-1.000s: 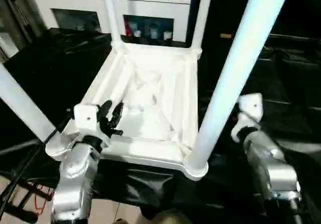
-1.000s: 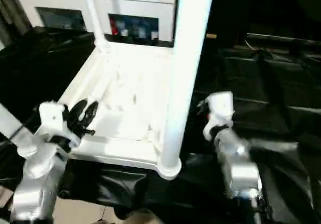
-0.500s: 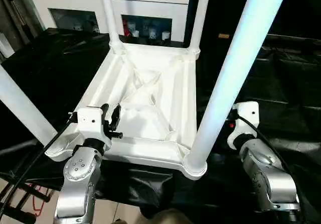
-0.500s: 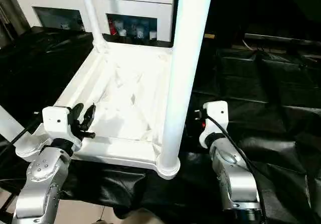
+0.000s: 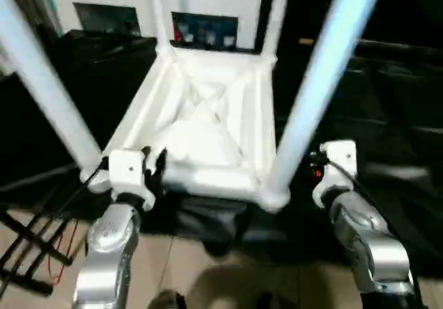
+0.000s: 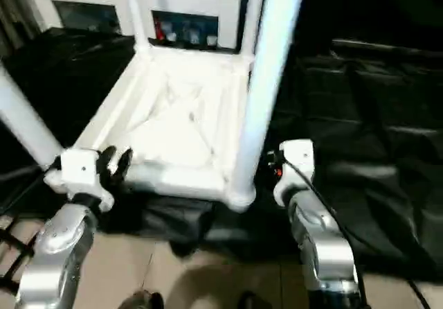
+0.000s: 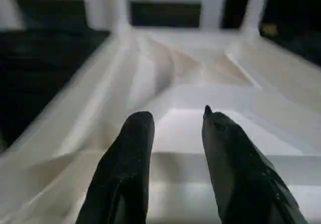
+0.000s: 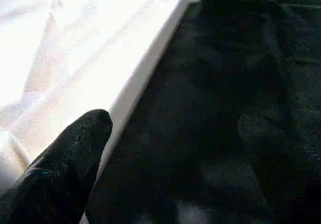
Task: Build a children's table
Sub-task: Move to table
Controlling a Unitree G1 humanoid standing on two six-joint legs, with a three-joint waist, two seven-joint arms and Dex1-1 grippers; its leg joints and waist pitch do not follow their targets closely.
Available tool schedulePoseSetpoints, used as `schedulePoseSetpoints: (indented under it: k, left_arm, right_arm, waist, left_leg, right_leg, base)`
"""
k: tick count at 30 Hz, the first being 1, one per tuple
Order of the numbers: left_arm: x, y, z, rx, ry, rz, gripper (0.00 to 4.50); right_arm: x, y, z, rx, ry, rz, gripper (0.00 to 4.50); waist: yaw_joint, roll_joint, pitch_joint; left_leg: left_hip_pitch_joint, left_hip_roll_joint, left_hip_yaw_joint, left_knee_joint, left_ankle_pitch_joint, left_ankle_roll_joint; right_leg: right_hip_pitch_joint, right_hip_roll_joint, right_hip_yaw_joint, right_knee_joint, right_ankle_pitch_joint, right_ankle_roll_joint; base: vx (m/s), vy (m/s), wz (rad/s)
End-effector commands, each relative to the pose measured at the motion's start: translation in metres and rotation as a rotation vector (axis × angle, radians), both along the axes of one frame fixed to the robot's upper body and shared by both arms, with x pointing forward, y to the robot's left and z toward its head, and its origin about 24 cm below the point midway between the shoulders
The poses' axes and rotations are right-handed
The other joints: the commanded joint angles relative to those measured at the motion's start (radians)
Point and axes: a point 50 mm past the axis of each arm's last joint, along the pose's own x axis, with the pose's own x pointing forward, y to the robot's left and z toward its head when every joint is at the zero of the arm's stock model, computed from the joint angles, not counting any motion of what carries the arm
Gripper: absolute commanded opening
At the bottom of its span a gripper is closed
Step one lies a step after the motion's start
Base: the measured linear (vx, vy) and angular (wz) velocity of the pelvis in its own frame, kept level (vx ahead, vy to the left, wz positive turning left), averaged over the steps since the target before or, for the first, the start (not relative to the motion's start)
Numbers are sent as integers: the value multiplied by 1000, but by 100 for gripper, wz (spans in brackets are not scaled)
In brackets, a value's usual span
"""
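Standing upside down on the black sheet (image 5: 387, 115), the tabletop (image 5: 208, 132) carries four legs (image 5: 315, 91) pointing up. Left gripper (image 7: 173, 128) hovers part-open at the near rim, grasping nothing. Right gripper (image 8: 175, 128) is spread wide and empty, just right of the near-right corner. Risk: an arm brushing a leg could lever it loose or tip the table, which sits close to the near edge.
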Motion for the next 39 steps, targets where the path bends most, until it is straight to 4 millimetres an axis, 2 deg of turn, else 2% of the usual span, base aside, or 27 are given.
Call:
schedulePoseSetpoints:
  k: [1, 2, 3, 4, 5, 7, 9, 10, 11, 12, 13, 14, 15, 17, 18, 19, 20, 21, 22, 23, 24, 25, 27, 28, 32, 34, 39]
  left_arm:
    - [-4, 0, -2, -19, 5, 1, 179]
    - [-4, 0, -2, -19, 5, 1, 179]
    - [-4, 0, -2, -28, 5, -2, 179]
    - [-4, 2, -3, -20, 9, 0, 179]
    - [-4, 2, -3, -13, 13, 2, 179]
    - [-4, 4, -3, 0, 14, 13, 179]
    - [-4, 5, -3, 4, 13, 19, 179]
    - [-5, 7, -3, 12, 13, 33, 179]
    - [-5, 9, -3, 14, 10, 47, 179]
    - [-6, 10, -3, 19, 9, 62, 179]
    - [-6, 10, -3, 19, 9, 62, 179]
    - [-7, 14, -2, 38, -5, 97, 179]
    - [-9, 21, -2, 65, -7, 147, 179]
    - [-13, 28, -2, 92, -18, 205, 179]
    - [-15, 33, -2, 59, -20, 235, 198]
    - [-15, 34, -1, 55, -23, 241, 208]
    - [-15, 36, 0, 27, -28, 241, 215]
    - [-14, 36, 1, 23, -27, 235, 215]
    - [-13, 35, 2, 20, -29, 210, 220]
    - [-13, 35, 2, 20, -30, 205, 234]
    - [-13, 34, 2, 16, -29, 187, 250]
    - [-12, 33, 3, 13, -36, 182, 258]
    - [-13, 32, 3, 16, -32, 190, 278]
    - [-12, 30, 2, 19, -24, 192, 278]
    - [-10, 23, 0, 42, -22, 169, 290]
    - [-6, 16, 1, 39, -28, 138, 290]
    - [-1, 11, 4, 158, -37, 106, 290]
  right_arm:
    - [3, -13, 6, -18, -13, -67, 450]
    - [3, -13, 6, -18, -13, -67, 450]
    - [2, -15, 5, -20, -8, -69, 450]
    - [1, -16, 4, -24, -2, -71, 450]
    - [0, -17, 3, -27, 2, -71, 450]
    - [-2, -18, 1, -23, 10, -76, 450]
    - [-3, -18, 0, -16, 16, -80, 450]
    - [-4, -17, -1, -29, 19, -79, 450]
    - [-5, -17, -3, -39, 29, -75, 450]
    - [-6, -17, -4, -47, 35, -71, 450]
    - [-6, -17, -4, -47, 35, -71, 450]
    - [-8, -16, -5, -30, 35, -43, 450]
    - [-9, -11, -4, 2, 26, 27, 450]
    - [-11, -2, 1, 39, 0, 149, 450]
    - [-12, 4, 6, 48, -28, 251, 450]
    - [-12, 5, 8, 50, -34, 264, 450]
    - [-11, 7, 11, 61, -54, 304, 450]
    - [-10, 7, 12, 64, -57, 310, 450]
    - [-9, 8, 13, 67, -61, 329, 450]
    - [-9, 8, 14, 67, -62, 332, 450]
    - [-8, 9, 15, 64, -68, 350, 450]
    - [-7, 11, 16, 61, -71, 362, 450]
    - [-5, 12, 17, 51, -77, 370, 450]
    - [-3, 13, 17, 36, -80, 367, 450]
    - [1, 11, 14, 34, -68, 300, 450]
    - [3, 8, 7, 49, -39, 216, 450]
    - [4, 8, 8, 59, -53, 183, 450]
  waist:
    - [4, -51, -28]
    - [7, -36, -4]
    - [30, -42, 3]
    - [66, -77, 12]
    - [77, -71, 0]
    - [115, -48, -47]
    - [126, -56, -60]
    - [129, -11, -74]
    - [116, -5, -73]
    - [71, 18, -65]
    - [21, 51, -57]
    - [11, 35, -64]
    - [22, 56, -34]
    - [-15, 61, -58]
    - [-45, 38, -66]
    - [-49, 17, -56]
    - [-6, -33, -75]
    - [14, -21, -52]
    - [-17, -5, -27]
    - [-31, 27, -15]
    - [-62, 65, -3]
    - [-84, 35, -14]
    - [-87, 36, -11]
    - [-85, 11, -13]
    - [-84, -19, -16]
    - [-74, -33, -26]
    - [-55, -41, -46]
  left_leg:
    - [214, -3, 33, 170, -726, -216]
    - [163, -82, -35, 247, -505, -106]
    - [47, -121, -97, 238, -383, -47]
    - [51, -156, -137, 176, -382, -78]
    - [89, -165, -141, 160, -407, -67]
    - [159, -217, -172, 105, -324, 42]
    - [121, -239, -229, 147, -250, 94]
    - [117, -220, -285, 176, -223, 80]
    - [126, -206, -305, 147, -204, 91]
    - [198, -202, -311, -12, -162, 174]
    - [212, -129, -322, -116, -219, 296]
    - [180, -90, -326, -128, -178, 272]
    - [118, -95, -296, -134, -156, 81]
    - [186, -157, -280, -118, -108, -223]
    - [228, -204, -271, -113, 168, -472]
    - [223, -214, -265, -116, 278, -577]
    - [162, -109, -268, 63, 212, -647]
    - [102, -27, -383, 141, 121, -302]
    - [121, -3, -433, 78, 135, -221]
    - [128, -35, -398, -5, 85, -301]
    - [89, -61, -369, -114, -170, -424]
    - [100, -61, -382, -110, -292, -364]
    - [108, -98, -343, -88, -643, -208]
    - [85, -105, -316, -87, -577, -144]
    - [110, -105, -254, -87, -456, -44]
    - [163, -114, -151, -47, -364, -50]
    - [124, -103, -91, -53, -329, -31]
  right_leg:
    - [-170, 22, 121, -285, -1012, 133]
    - [-133, -61, 232, -369, -1171, 130]
    - [-22, -39, 336, -356, -1182, 149]
    - [61, -2, 395, -319, -962, 224]
    - [67, 11, 433, -312, -869, 190]
    - [163, 33, 556, -326, -319, 104]
    - [199, -16, 567, -336, 41, 23]
    - [176, -47, 579, -372, 158, -61]
    - [170, -17, 564, -384, 167, -80]
    - [117, 124, 434, -362, -9, -39]
    - [0, 157, 199, -159, -150, -50]
    - [-8, 108, 134, -94, -131, -45]
    - [-13, 75, 61, -75, -69, -27]
    - [0, 61, -1, -121, 26, -17]
    - [29, 56, -18, -180, 140, -45]
    - [67, 29, -10, -222, 211, -86]
    - [187, -256, 141, -246, 397, -274]
    - [191, -362, 209, -262, 556, -333]
    - [145, -215, 64, -224, 373, -275]
    - [145, -72, 8, -193, 235, -222]
    - [111, 9, 43, -134, 84, -106]
    - [124, -10, 51, -159, 43, -64]
    - [117, -54, 78, -248, -56, -56]
    - [143, -78, 84, -281, -144, -66]
    - [120, -100, 107, -344, -441, -96]
    - [52, -61, 178, -389, -580, -26]
    - [46, 17, 227, -345, -308, -26]
  base:
    - [-37, -190, -20]
    - [58, -35, -43]
    - [58, -35, -43]
    - [32, 32, -46]
    - [-92, -4, -23]
    - [-119, 17, -23]
    - [-174, 110, -25]
    - [-208, 207, 2]
    - [-233, 255, 12]
    - [-233, 255, 12]
    - [-207, 270, 20]
    - [-190, 287, 44]
    - [-190, 287, 44]
    - [-88, 257, 36]
    - [-55, 251, 25]
    - [-70, 207, 9]
    - [-55, 140, 11]
    - [-55, 140, 11]
    - [-99, -13, -8]
    - [-235, -93, -10]
    - [-235, -93, -10]
    - [-217, 9, 7]
    - [-101, 20, 15]
    - [-121, -30, 9]
    - [-118, -75, 9]
    - [-88, -106, -2]
    - [-38, -43, -51]
